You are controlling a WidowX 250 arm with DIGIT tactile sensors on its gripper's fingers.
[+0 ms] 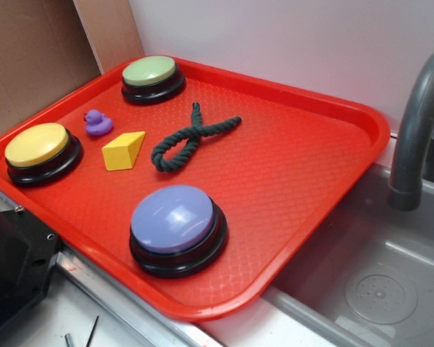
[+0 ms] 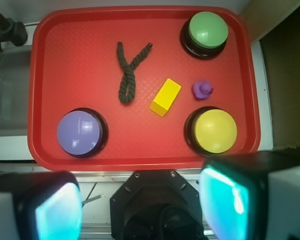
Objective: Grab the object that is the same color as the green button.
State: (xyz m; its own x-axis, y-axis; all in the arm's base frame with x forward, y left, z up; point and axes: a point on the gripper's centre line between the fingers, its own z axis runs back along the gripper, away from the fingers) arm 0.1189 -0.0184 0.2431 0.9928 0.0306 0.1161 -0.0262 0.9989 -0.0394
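Framing the wrist view's lower edge, the gripper [image 2: 142,210] held its two blocky, teal-glinting fingers [image 2: 57,212] spread wide, empty. Beyond them lay a red textured plastic tray [image 2: 80,50]. On it, the dark green twisted rope piece [image 2: 127,75], looped and limp, sat at eight o'clock from the pale green dome button [image 2: 207,30] in that view.

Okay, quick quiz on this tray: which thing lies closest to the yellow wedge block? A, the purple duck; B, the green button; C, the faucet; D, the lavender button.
A: the small purple duck sits just beside the yellow wedge block, apart from it, while the lavender button and the green button lie farther off on the red tray, and the faucet stands off the tray altogether.
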